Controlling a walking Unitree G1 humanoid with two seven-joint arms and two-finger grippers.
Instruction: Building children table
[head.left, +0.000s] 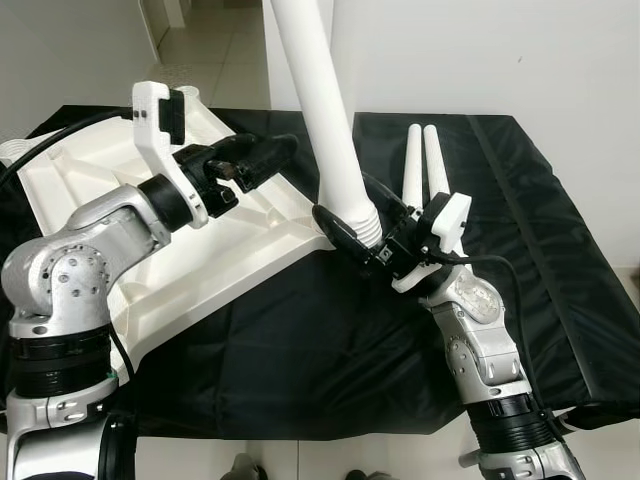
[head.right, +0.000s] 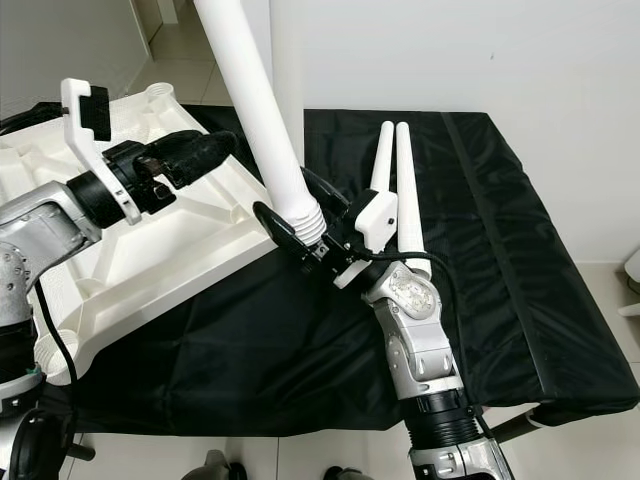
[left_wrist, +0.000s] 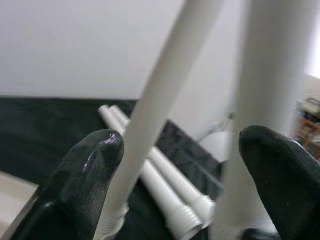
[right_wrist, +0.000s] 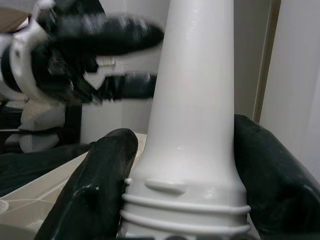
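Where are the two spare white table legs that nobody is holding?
In the left eye view, the two spare legs lie side by side on the black cloth, just behind the right pincer, which grips a third leg.

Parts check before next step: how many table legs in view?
4. One table leg stands at the upturned tabletop's corner, and another is gripped near its threaded end by the right gripper. Two spare legs lie together on the black cloth.
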